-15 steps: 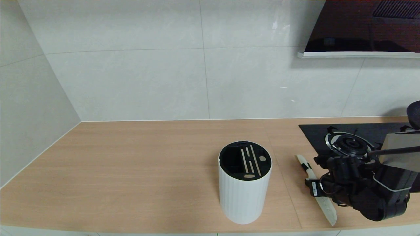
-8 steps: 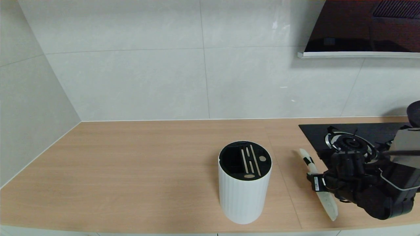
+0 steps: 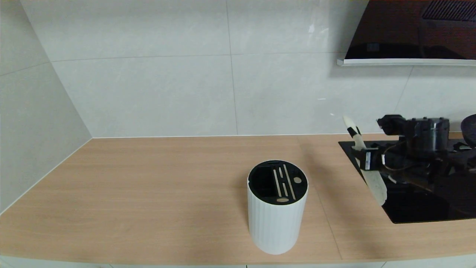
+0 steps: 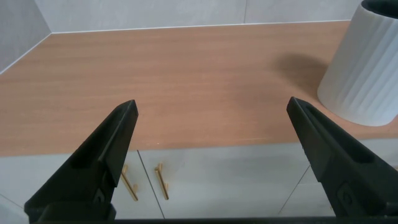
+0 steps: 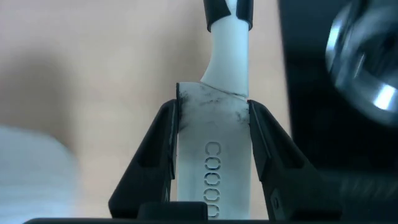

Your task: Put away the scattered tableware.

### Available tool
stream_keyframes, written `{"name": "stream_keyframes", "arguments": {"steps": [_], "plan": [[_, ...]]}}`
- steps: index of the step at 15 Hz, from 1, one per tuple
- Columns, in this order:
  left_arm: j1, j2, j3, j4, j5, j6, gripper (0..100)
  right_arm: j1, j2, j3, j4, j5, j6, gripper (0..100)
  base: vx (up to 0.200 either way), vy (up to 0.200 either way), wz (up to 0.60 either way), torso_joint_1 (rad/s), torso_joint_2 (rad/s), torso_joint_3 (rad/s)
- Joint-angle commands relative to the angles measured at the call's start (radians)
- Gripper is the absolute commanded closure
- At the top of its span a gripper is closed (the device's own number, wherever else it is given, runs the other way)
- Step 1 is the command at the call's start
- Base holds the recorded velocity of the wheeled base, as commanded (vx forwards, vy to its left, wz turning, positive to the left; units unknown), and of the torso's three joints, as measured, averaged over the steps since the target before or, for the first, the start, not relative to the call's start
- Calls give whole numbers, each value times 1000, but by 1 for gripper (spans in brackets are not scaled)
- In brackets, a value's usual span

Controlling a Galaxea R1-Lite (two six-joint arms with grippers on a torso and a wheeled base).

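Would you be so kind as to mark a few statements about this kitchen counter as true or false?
1. The right hand is shut on the knife, which is held clear of the counter. True.
2. The white holder stands upright on the counter. True.
3. The knife sits in one of the holder's slots. False: it is in the right hand, off to the holder's right.
4. The left hand is shut on a spoon. False: it is open and holds nothing.
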Motion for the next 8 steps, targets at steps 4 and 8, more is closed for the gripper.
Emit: {"name": "stream_keyframes", "arguments": {"steps": [4,8], "plan": [[0,0,0,0,-2,8,0,210,-207,-62,61,11,-2,100,0,0,0,0,0,0],[-23,69,-137,24,-114,-5,0,285,-229,-137,71,13,-7,100,0,0,0,0,0,0]]}}
